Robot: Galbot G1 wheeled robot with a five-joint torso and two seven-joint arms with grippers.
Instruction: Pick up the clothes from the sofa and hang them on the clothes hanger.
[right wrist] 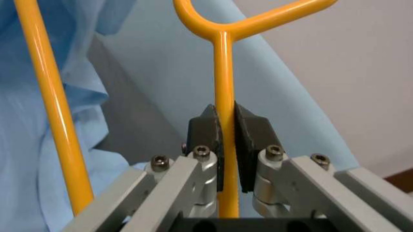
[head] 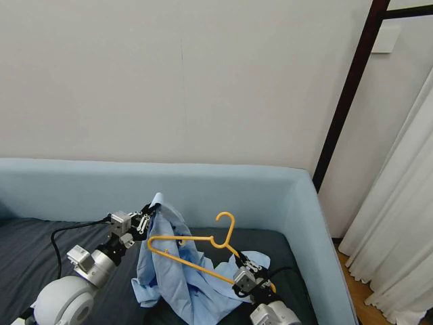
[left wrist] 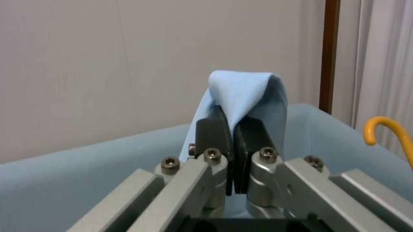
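A light blue shirt hangs over the dark sofa seat, not yet on a yellow hanger. My left gripper is shut on the shirt's upper edge, lifting it; in the left wrist view a fold of the blue cloth stands pinched between the black pads. My right gripper is shut on the hanger's right arm; the right wrist view shows the yellow bar clamped between its pads. The hanger's hook points upward.
The sofa has a pale blue backrest and right armrest around a dark seat. A dark upright post stands by the wall at right, with white curtains beside it.
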